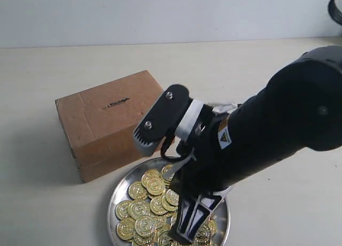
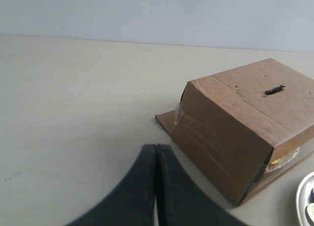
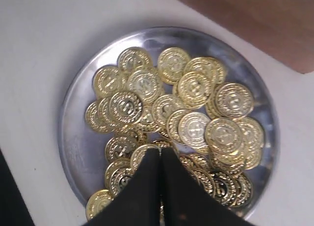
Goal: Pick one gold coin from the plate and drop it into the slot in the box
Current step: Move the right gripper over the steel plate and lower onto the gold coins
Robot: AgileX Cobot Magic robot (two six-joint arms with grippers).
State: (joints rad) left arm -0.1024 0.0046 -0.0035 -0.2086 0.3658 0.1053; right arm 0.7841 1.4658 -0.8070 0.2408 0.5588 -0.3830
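Note:
The silver plate (image 1: pixel 114 197) (image 3: pixel 73 93) lies in front of the brown cardboard box (image 1: pixel 107 125) (image 2: pixel 230 137) and holds several gold coins (image 1: pixel 145 206) (image 3: pixel 192 88). The dark box slot (image 1: pixel 117 102) (image 2: pixel 274 90) sits in the box's top face. My right gripper (image 1: pixel 185 234) (image 3: pixel 161 150) hangs over the coin pile, shut, with nothing between its tips. My left gripper (image 2: pixel 156 147) is shut with nothing in it, above bare table beside the box. It is out of the exterior view.
The right arm's bulky black body (image 1: pixel 278 128) stretches from the upper right across the plate's far side. A sliver of the plate's rim (image 2: pixel 305 196) shows past the box corner in the left wrist view. The pale tabletop (image 1: pixel 48 203) surrounds the box and the plate.

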